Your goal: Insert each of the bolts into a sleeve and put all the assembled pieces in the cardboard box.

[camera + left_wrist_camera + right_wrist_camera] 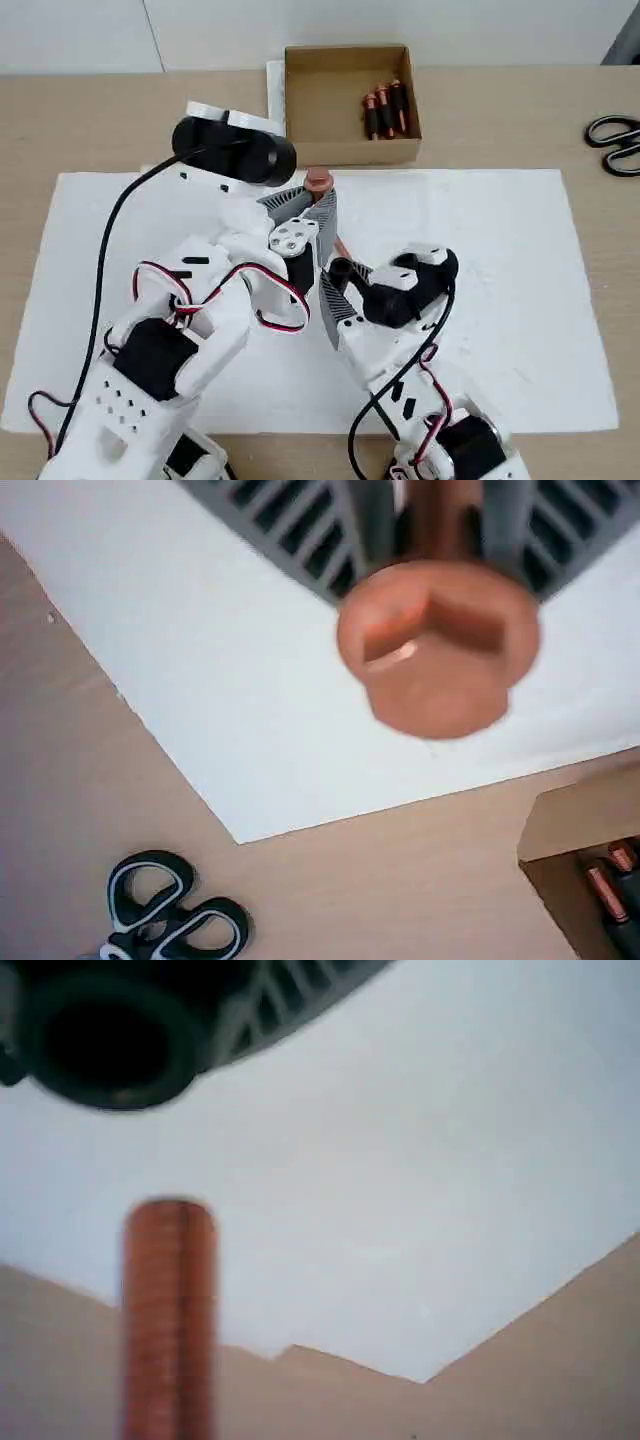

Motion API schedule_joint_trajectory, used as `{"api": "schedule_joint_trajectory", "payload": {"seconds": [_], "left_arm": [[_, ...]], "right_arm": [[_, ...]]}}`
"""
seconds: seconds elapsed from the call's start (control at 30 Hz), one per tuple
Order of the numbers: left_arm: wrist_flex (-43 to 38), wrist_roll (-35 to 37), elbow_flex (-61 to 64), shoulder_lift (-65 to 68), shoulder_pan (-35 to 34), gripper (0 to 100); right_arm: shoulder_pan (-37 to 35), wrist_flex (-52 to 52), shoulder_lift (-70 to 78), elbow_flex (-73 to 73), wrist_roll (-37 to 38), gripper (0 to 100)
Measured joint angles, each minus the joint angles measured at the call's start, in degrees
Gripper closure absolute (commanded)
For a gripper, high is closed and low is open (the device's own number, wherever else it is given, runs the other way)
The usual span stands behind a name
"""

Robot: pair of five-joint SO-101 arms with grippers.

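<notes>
Black sleeve (340, 269), one, clamped in right gripper (337, 286) mid-sheet. Just beyond, left gripper (312, 204) jaws closed on one copper bolt (318, 180) near the white sheet (500, 280) far edge. Cardboard box (300, 100) at table (100, 120) far edge, three assembled pieces (385, 110) inside. One scissors (615, 145) at the right edge.

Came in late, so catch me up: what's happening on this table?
The left end effector grips a copper bolt just behind its head. The right end effector holds a black sleeve close by; the bolt's threaded end is near the sleeve's mouth but not in it. A few assembled pieces lie in the box.
</notes>
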Motion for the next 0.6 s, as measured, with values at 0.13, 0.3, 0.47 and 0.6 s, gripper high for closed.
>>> {"api": "schedule_joint_trajectory", "payload": {"seconds": [0.13,0.3,0.47,0.6], "left_arm": [[0.0,-1.5,0.2,0.0,1.1,99],[-0.1,-3.7,1.7,0.0,3.7,99],[-0.1,-3.8,1.7,0.0,3.8,99],[-0.1,-3.8,1.7,0.0,3.8,99]], "right_arm": [[0.0,0.0,0.0,0.0,0.0,99.5],[0.0,0.0,0.0,0.0,0.0,99.5],[0.0,0.0,0.0,0.0,0.0,99.5],[-0.3,0.0,0.0,0.0,0.0,99.5]]}}
